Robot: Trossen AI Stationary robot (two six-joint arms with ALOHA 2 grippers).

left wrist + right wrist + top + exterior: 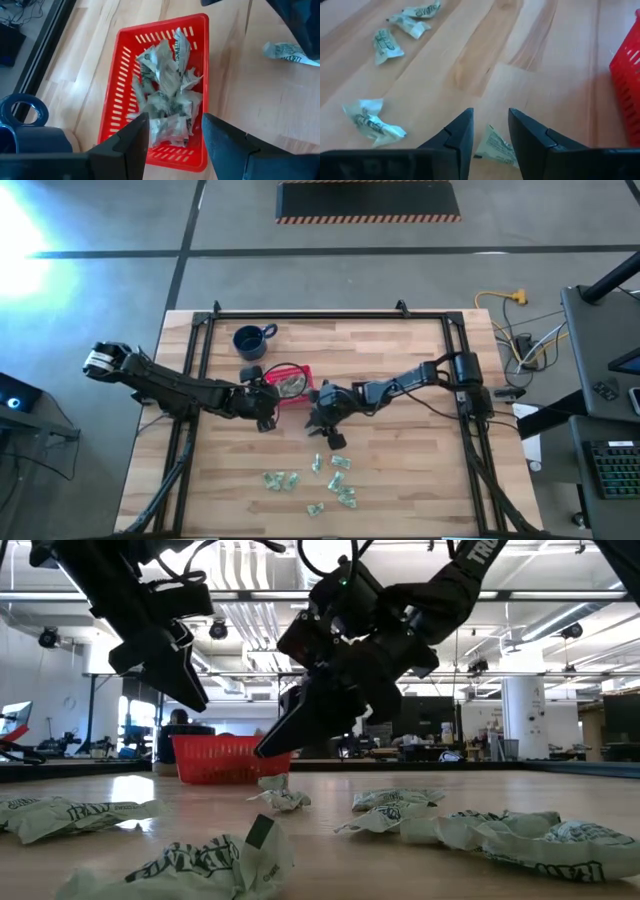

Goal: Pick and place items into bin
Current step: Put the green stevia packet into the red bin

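Observation:
The red basket stands mid-table with several crinkly green-and-white wrapped pieces inside it. More pieces lie scattered on the wood toward the near edge. My left gripper hovers open just above the basket's near-left end, touching nothing. My right gripper hangs open right of the basket, slanting down. One wrapped piece lies on the table in line with the gap between its fingers. In the low view my right gripper's fingertips are clear above the table.
A dark blue mug stands behind and left of the basket, close to my left gripper in its wrist view. A black frame rail runs round the table. Bare wood lies right of my right arm.

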